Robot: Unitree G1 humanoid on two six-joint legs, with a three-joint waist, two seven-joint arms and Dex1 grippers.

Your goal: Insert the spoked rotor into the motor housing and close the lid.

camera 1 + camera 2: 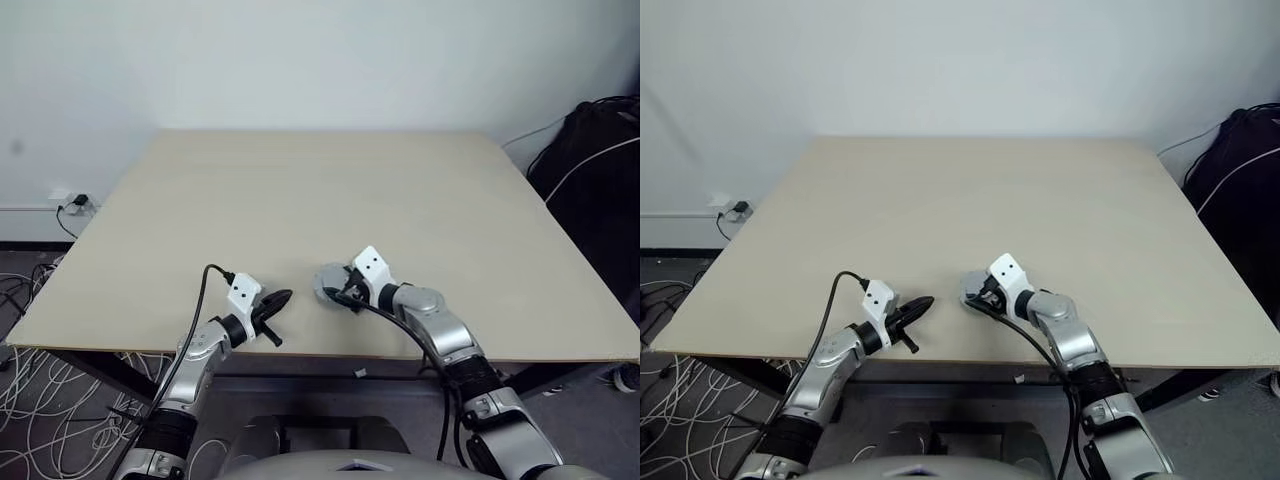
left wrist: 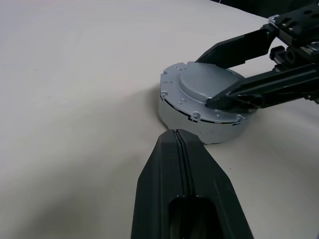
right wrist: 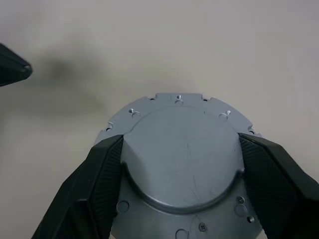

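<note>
A round grey motor housing (image 2: 182, 118) stands on the table (image 1: 300, 190) near its front edge. The lid (image 3: 184, 154), a grey disc with a raised round centre, lies on top of it. My right gripper (image 1: 336, 291) reaches over it from the right, and its black fingers (image 3: 99, 169) press against both sides of the lid's raised centre. A short way to the left, my left gripper (image 1: 283, 297) is shut with nothing in it and points at the housing, its tip (image 2: 177, 133) just short of the wall. The spoked rotor is hidden.
The table's front edge (image 1: 300, 352) runs just under both wrists. A black bag (image 1: 600, 160) stands off the table's right side. Loose white cables (image 1: 30, 385) cover the floor at the left, below a wall socket (image 1: 75, 203).
</note>
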